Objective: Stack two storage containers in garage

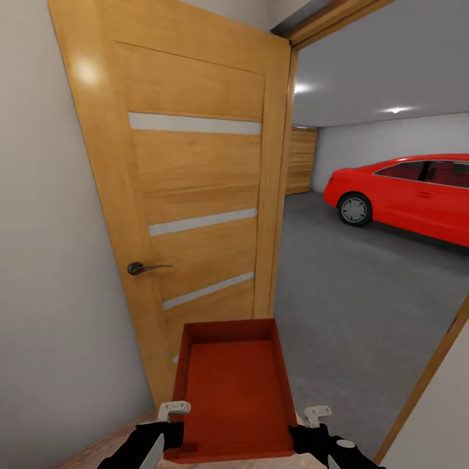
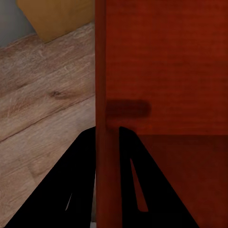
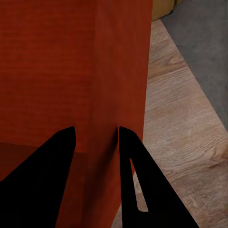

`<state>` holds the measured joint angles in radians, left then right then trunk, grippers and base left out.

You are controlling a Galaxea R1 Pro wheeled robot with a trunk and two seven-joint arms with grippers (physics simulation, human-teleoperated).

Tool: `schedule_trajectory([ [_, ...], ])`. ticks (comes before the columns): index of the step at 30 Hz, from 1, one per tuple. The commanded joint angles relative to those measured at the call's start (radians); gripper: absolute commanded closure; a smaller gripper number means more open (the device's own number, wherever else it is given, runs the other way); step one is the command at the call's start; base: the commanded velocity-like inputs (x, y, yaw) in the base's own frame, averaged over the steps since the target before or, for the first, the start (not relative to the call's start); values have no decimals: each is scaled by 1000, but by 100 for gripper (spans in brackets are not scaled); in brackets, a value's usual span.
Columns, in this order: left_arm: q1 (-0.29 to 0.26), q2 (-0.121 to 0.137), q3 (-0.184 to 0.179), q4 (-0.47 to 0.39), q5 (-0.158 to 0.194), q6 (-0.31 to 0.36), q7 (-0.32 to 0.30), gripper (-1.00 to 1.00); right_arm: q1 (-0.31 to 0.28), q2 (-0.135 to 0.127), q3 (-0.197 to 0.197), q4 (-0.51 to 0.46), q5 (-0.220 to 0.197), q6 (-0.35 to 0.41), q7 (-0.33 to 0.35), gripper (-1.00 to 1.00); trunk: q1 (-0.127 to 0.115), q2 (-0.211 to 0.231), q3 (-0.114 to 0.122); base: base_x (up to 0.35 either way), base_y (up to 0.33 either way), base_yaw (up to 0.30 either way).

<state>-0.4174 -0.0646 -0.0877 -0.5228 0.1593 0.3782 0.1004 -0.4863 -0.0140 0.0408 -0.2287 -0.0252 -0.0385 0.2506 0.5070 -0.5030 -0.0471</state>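
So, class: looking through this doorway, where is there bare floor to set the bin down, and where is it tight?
Free: the grey garage floor between the open door and the red car. Tight: the doorway threshold, where the container sits between door and right frame.

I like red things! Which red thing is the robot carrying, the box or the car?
The red box. Both jaws pinch its side walls, while the red car sits far off in the garage.

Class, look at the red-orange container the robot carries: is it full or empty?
Empty. The head view looks straight into the open-top storage container and shows only its bare ribbed bottom and plain inner walls, with nothing lying inside.
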Motion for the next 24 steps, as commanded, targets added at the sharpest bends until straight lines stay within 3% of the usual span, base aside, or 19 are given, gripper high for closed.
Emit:
schedule_trajectory([
  [1,-1,0,9,-11,-26,8,31,100,1,17,41,3,-4,-4,13,100,0,-2,-2,1,1,-1],
  [14,-1,0,9,-10,-26,8,31,100,1,17,42,3,-4,-4,13,100,0,-2,-2,0,0,-10],
  [24,-1,-1,9,-11,-26,8,31,100,0,17,42,3,-5,-4,13,100,0,-2,1,0,0,-262],
])
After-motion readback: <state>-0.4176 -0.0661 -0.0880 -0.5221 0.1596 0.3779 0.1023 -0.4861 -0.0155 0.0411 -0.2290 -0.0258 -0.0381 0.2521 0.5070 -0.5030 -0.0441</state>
